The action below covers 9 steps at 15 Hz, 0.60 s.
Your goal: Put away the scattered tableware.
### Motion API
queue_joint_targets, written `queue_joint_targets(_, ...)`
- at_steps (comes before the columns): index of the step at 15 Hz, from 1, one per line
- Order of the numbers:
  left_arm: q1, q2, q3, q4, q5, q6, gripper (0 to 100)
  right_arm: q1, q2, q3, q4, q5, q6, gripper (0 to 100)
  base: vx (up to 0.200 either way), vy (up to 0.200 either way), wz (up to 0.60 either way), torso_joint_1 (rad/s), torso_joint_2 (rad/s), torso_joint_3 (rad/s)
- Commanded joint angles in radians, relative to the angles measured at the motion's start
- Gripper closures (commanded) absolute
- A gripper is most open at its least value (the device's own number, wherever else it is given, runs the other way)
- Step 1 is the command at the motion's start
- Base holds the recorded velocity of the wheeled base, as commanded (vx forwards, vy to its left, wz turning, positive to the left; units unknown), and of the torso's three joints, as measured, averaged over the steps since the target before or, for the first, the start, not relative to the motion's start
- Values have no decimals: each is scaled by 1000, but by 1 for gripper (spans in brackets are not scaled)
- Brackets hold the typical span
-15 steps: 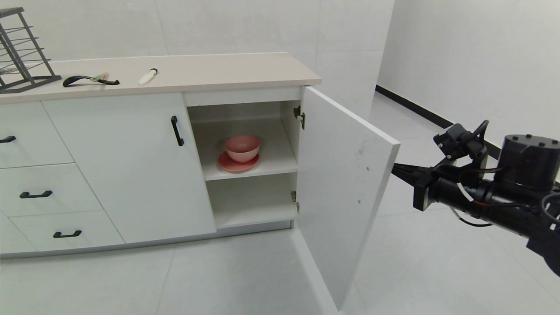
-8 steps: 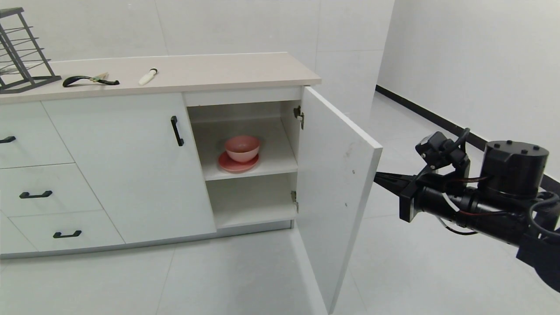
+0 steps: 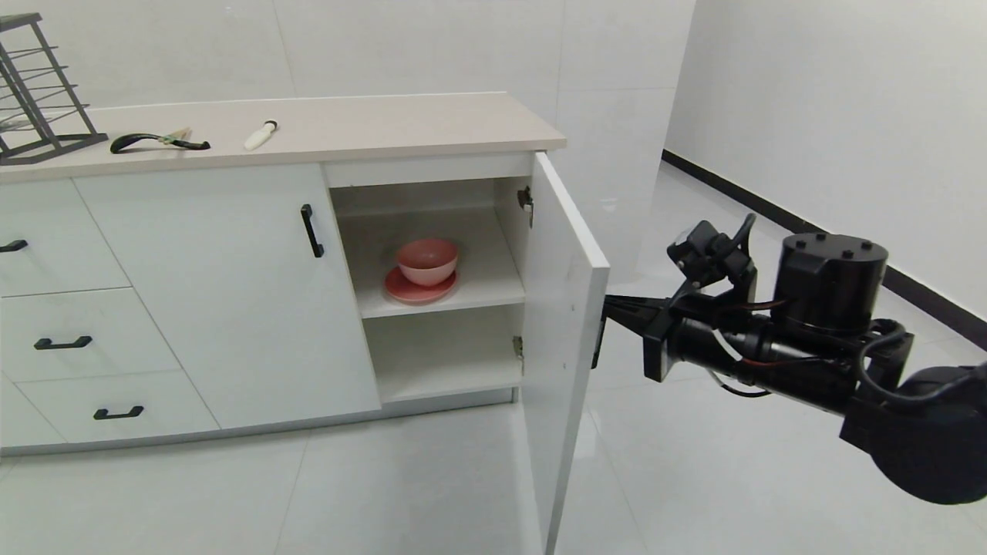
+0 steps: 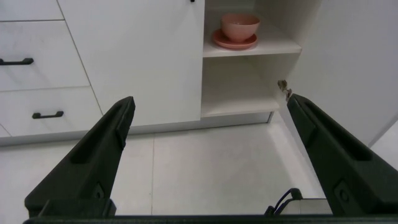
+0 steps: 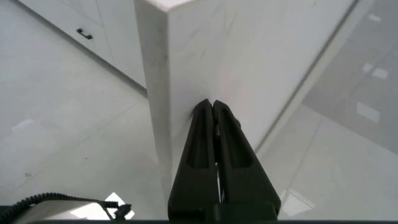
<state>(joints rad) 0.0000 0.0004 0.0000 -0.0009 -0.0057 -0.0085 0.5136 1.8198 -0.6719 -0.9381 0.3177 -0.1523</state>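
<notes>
Right hand (image 5: 213,104): closed tight, touched outer face of cabinet door (image 3: 561,324), held nothing. Left hand (image 4: 209,102): gaped wide, held nothing.

Right arm (image 3: 771,354): stretched out nearly level, coming from the right side of the head view towards the middle, with the forearm pointing to the robot's left.
Right wrist (image 3: 829,281): a black round joint housing stands upright on it, and thin cables loop beside it.
Right end effector (image 3: 609,306): the two fingers (image 5: 202,134) lie pressed together with no gap and narrow to one point. The tips touch the outer face of the cabinet door (image 3: 567,308).
Left end effector (image 4: 209,102): pointing nearly level towards the cabinet, with the two black fingers (image 4: 99,155) spread wide apart.
</notes>
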Motion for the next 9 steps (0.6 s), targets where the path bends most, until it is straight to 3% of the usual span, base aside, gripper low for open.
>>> queue_joint_targets(1,0,0,0,1,0,-1,0,48,64,-54,-1,0,11,100,0,0,0,0,0,0)
queue_joint_targets(9,0,0,0,1,0,-1,0,103,144,-152,-53,3,17,100,0,0,0,0,0,0)
